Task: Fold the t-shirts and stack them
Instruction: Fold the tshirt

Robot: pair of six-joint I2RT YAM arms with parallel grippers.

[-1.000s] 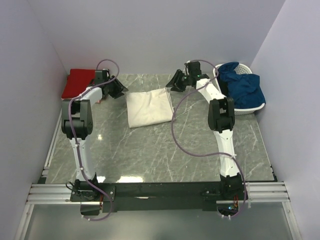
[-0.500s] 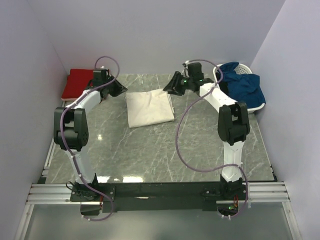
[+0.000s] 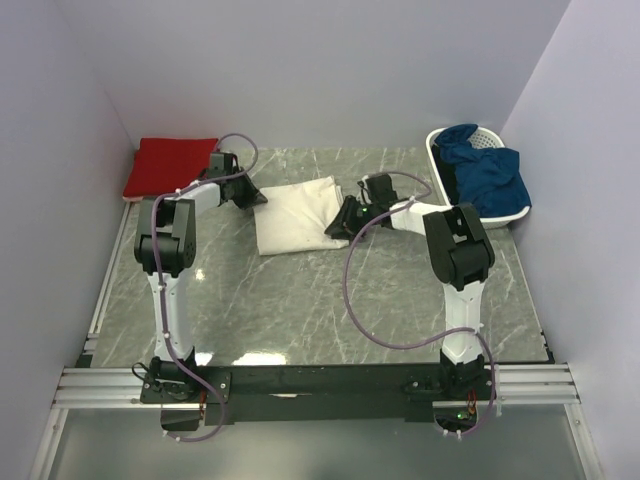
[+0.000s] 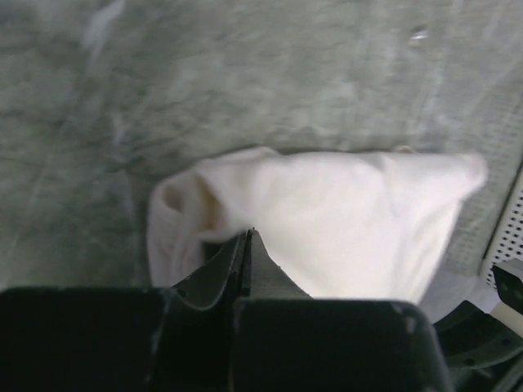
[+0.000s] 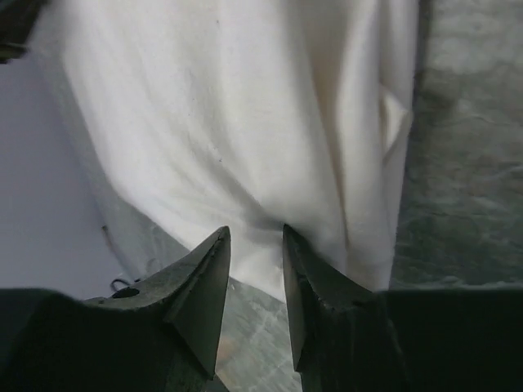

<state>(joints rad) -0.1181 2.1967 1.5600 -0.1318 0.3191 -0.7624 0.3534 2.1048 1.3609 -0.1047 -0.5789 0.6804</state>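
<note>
L gripper: fingers pressed together, no gap showing, tips right at the far left corner of the cream t-shirt. The wrist view is blurred, so I can't tell whether a fold of cloth is caught btwn them or they only touch it. R gripper: fingers apart w/ a narrow gap, tips at the shirt's hem, nothing clamped.

From above, the two grippers sit low at opposite sides of the cream shirt, L at its left edge, R at its right edge. The shirt lies on the marble table, toward the far side. It's folded to a compact rectangle, a bit rumpled at the far right corner.

Red t-shirt lies folded flat at the far-left corner, apart from the cream one. White slatted basket at far right holds a heap of dark blue cloth, unfolded.

Progress, as I read it: red is done; cream is folded or one fold short, and not stacked. Left to do: carry cream onto red, then deal w/ the basket's contents. No pink shirt in view.
</note>
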